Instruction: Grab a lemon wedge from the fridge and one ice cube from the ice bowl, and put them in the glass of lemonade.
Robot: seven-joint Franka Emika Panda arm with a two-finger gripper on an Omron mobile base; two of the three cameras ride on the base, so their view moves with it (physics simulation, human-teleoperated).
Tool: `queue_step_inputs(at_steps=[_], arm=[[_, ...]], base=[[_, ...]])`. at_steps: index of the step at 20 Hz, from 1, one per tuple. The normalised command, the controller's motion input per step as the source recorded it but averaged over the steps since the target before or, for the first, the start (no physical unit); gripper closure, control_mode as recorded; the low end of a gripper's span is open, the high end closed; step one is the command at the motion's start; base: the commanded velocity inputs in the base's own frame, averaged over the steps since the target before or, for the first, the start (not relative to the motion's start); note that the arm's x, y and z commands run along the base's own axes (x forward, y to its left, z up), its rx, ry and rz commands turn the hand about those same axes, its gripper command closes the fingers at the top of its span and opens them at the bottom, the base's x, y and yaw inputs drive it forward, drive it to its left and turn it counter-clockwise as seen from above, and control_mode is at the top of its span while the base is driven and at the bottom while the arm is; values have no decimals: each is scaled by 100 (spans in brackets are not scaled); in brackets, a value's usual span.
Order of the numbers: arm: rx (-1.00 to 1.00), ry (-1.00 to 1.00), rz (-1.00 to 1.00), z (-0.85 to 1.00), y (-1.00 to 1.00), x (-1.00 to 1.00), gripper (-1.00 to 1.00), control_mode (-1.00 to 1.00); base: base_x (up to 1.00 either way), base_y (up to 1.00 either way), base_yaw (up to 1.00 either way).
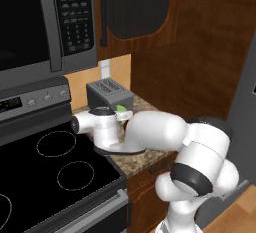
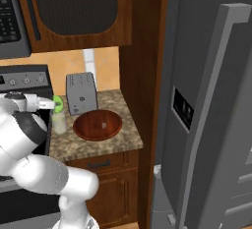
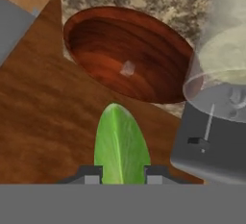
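**Lemon wedge pinched in the fingers above the worktop**

The lemon wedge (image 3: pixel 120 143) sits at the lower centre of the hand view, yellow-green, its pointed end towards the top of the frame. In the left base view the lemon wedge (image 1: pixel 121 109) shows as a small green patch at mid-frame, just in front of the toaster (image 1: pixel 109 93). In the right base view it appears at the left edge, mid-height, directly over the glass of lemonade (image 2: pixel 59 121).

Surroundings:
- The ice bowl (image 3: pixel 129 50) occupies the upper centre of the hand view. One small pale ice cube (image 3: pixel 127 68) lies on its floor.
- In the right base view the ice bowl (image 2: pixel 97 124) rests on the speckled worktop (image 2: pixel 108 147), just right of the glass and just in front of the toaster.
- The glass of lemonade (image 3: pixel 226 74) stands at the right of the hand view, close beside the bowl rim, in front of the grey toaster body.
- The fridge (image 2: pixel 211 105) fills the right half of the right base view, doors closed.
- A black cooktop (image 1: pixel 50 172) lies at the lower left of the left base view.

Fingers: the gripper (image 3: pixel 120 176) has its two dark fingers (image 3: pixel 91 175) drawn narrow, one pressed against each side of the wedge's wide end, pinching it.
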Motion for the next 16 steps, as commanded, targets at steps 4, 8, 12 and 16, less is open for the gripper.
queue_step_inputs(at_steps=[4, 8, 12, 16], arm=[[0, -6, 0, -13, 29, 38, 100, -100], [0, -14, 0, -18, 14, 19, 100, -100], [0, -6, 0, -23, 17, 17, 100, -100], [0, 5, 0, -1, 22, 36, 100, -100]], base=[[0, 0, 0], [0, 0, 0], [0, 0, 0], [0, 0, 0]])
